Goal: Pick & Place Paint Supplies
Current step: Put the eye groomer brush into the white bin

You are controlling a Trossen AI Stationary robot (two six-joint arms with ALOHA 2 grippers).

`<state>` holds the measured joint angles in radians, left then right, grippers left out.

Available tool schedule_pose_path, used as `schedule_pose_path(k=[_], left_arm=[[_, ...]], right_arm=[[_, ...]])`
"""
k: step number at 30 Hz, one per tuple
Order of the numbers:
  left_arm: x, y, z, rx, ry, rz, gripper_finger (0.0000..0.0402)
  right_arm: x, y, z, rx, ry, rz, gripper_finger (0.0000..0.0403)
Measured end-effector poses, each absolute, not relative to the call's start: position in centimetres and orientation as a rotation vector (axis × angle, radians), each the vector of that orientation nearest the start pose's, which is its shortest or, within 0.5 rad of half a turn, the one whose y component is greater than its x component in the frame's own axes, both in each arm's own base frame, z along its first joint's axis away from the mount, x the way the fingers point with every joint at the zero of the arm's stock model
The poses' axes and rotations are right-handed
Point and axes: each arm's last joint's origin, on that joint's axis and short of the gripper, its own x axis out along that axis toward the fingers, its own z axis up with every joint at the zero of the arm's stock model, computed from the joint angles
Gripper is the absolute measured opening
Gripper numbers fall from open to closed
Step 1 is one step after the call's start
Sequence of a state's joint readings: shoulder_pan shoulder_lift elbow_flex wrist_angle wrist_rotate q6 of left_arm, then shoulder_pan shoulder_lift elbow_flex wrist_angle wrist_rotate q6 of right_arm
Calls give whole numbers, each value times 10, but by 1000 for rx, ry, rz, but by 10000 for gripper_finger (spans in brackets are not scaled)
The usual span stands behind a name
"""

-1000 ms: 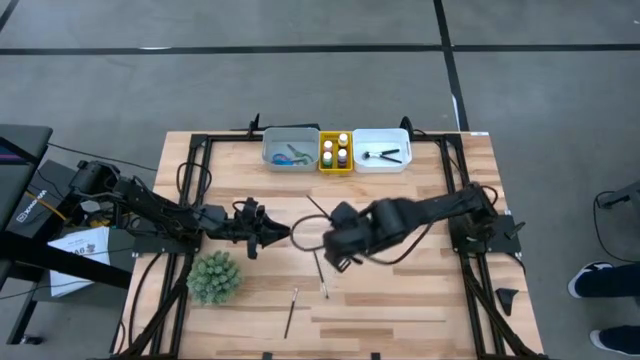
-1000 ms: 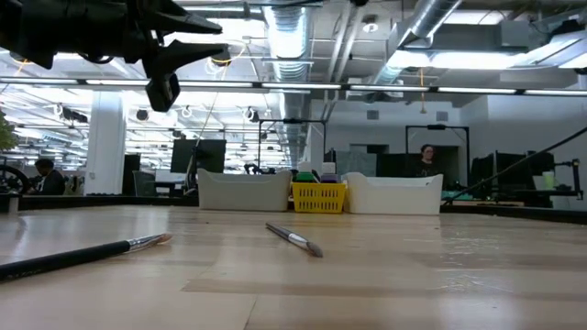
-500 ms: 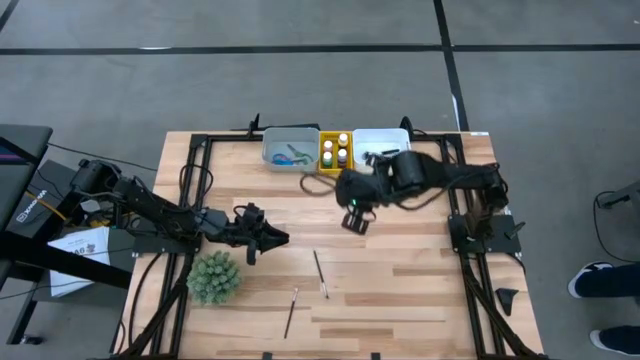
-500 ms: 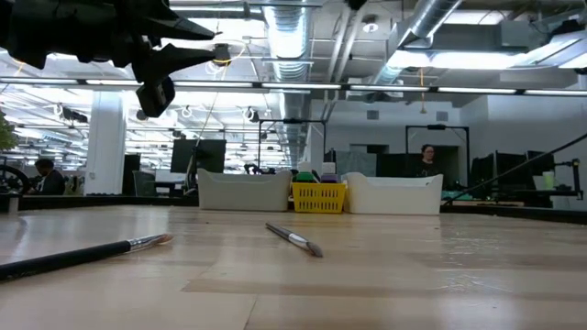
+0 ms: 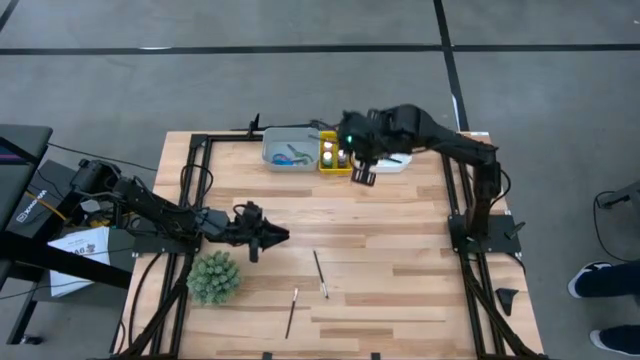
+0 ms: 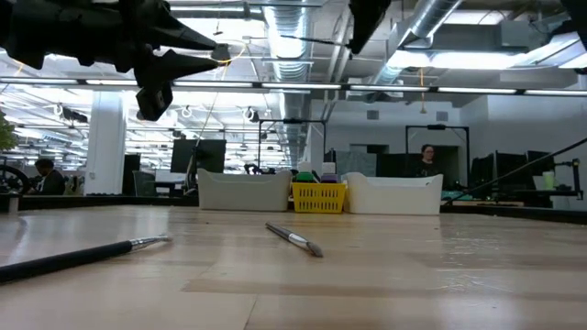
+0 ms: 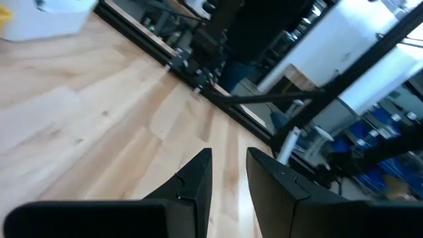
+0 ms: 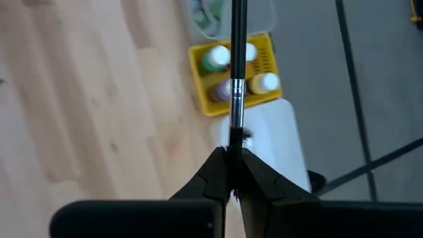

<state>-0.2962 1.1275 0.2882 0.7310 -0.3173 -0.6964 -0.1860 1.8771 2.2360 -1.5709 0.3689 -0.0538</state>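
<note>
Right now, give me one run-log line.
right gripper: shut on brush, above yellow tray | left gripper: empty, mid-table | two brushes on table

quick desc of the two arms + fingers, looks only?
Both arms are black, jointed, with loose black cables along the links, mounted on black frames at the table's sides. The left gripper tapers to two dark, wedge-shaped fingers. The right gripper has matching dark pointed fingers and a small green light on its wrist. No readable markings.

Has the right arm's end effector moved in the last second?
Yes. The right end effector, gripping a brush, went from mid-table to the yellow tray at the far edge.
</note>
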Motion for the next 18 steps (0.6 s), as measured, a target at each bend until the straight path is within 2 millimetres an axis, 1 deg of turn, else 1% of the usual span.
schedule_pose_path(k=[5,12,18], left_arm=[[203,-50,190,-655,61,134,88],[204,-44,190,-641,39,198,88],[205,-37,190,-641,29,229,88]], right_arm=[[325,-104,409,-174,1270,-460,12],[312,-143,408,-118,1276,-396,11],[295,-177,408,-43,1247,-339,11]])
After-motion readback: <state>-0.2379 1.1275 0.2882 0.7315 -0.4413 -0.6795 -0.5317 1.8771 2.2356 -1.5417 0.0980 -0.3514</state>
